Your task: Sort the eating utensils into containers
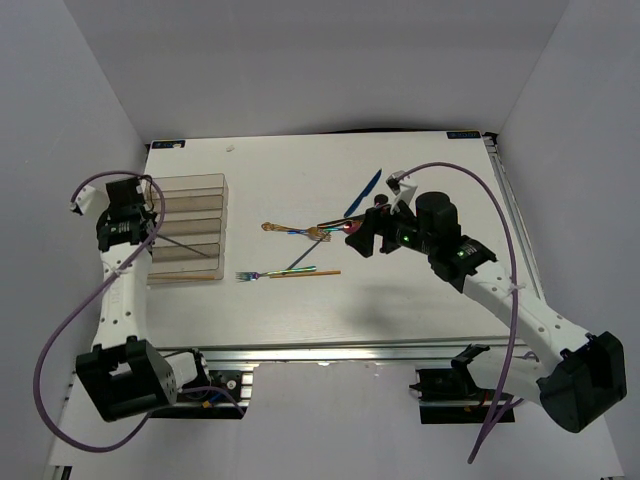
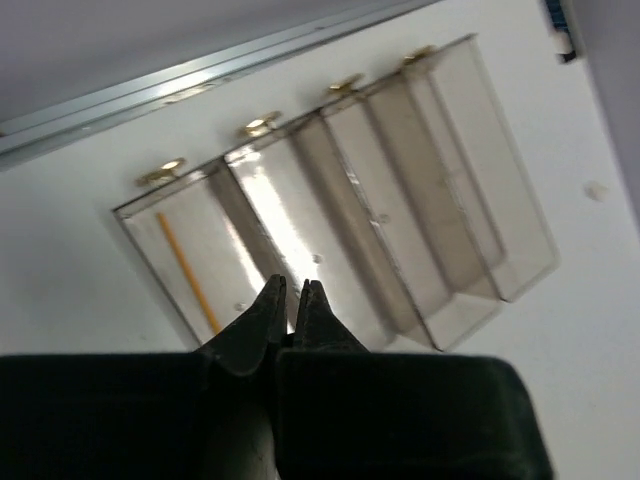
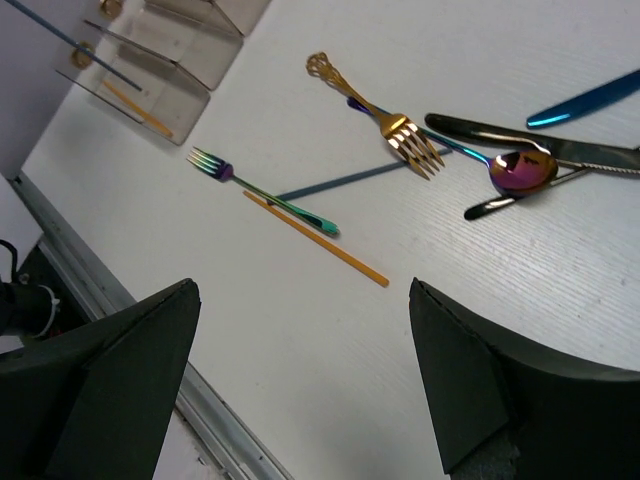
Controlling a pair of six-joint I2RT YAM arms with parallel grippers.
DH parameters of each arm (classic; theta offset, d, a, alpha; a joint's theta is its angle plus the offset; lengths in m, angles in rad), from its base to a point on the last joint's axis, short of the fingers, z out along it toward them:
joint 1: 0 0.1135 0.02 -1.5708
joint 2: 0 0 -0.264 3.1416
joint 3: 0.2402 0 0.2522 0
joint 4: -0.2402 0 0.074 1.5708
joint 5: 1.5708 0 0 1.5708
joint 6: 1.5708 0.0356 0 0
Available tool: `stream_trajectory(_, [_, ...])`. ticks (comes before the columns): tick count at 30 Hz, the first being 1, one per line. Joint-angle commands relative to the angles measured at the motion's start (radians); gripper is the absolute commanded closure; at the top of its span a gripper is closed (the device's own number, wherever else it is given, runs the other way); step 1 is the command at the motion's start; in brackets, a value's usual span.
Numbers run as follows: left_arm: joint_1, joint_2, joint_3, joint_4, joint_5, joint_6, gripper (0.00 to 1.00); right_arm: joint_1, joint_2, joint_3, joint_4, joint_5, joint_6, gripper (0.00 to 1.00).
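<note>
While my left claw (image 2: pixel 292 292) sits pressed together over the clear brownish plastic organiser (image 2: pixel 505 240), my right claw (image 3: pixel 302 290) hangs spread wide with nothing between its fingers. One thin orange stick (image 2: pixel 188 268) is already in the compartment just left of the left tips.

Nothing shows between the left tips in the wrist view. From above, a thin grey stick (image 1: pixel 185 245) runs slantwise across the organiser from near that claw. I can't tell whether it is pinched or just resting.

My read: the sort is partway done and the right claw is lining up a pick.
- Just ahead of it: a second orange stick (image 3: pixel 315 240), with the rainbow iridescent fork (image 3: pixel 262 192) just beside it.
- Farther ahead and to its right: the ornate gold fork (image 3: pixel 400 135), purple mirror spoon (image 3: pixel 520 172) and dark knife (image 3: pixel 520 132), crossed in a heap.
- Beyond those: the blue knife (image 3: pixel 590 98).

The next move calls for dropping right down to the tabletop, jaws square across one shaft. The stick and fork lie close enough that I could grab both. The organiser is far ahead-left of this claw.
</note>
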Motion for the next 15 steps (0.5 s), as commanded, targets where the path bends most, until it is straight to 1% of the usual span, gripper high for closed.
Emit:
stream_trajectory(1, [0.096,0.014,-0.002,-0.052,0.041,0.062,1.00,-0.011,-0.036,-0.031,-0.028,0.031,-0.050,0.11])
stream_trajectory(2, [0.106,0.018,-0.023,-0.017,0.051,0.065,1.00,-0.012,-0.037,-0.034,-0.028,0.028,-0.053,0.11])
stream_trajectory(9, [0.120,0.043,-0.095,0.037,0.110,0.037,1.00,-0.014,-0.022,-0.049,-0.005,-0.001,-0.057,0.11])
stream_trajectory(10, [0.120,0.029,-0.109,0.057,0.126,0.034,0.87,-0.014,-0.014,-0.049,0.001,-0.009,-0.059,0.11])
stream_trajectory(12, [0.120,0.017,-0.134,0.074,0.139,0.034,0.70,-0.014,0.006,-0.043,0.001,-0.021,-0.071,0.11])
stream_trajectory(13, [0.120,0.011,-0.152,0.082,0.151,0.034,0.61,-0.012,0.038,-0.040,0.006,-0.076,-0.100,0.11])
stream_trajectory(14, [0.121,0.005,-0.157,0.079,0.151,0.034,0.47,-0.009,0.061,-0.026,0.012,-0.111,-0.120,0.11])
stream_trajectory(15, [0.120,-0.002,-0.163,0.076,0.150,0.028,0.42,0.003,0.088,-0.010,0.004,-0.137,-0.143,0.11])
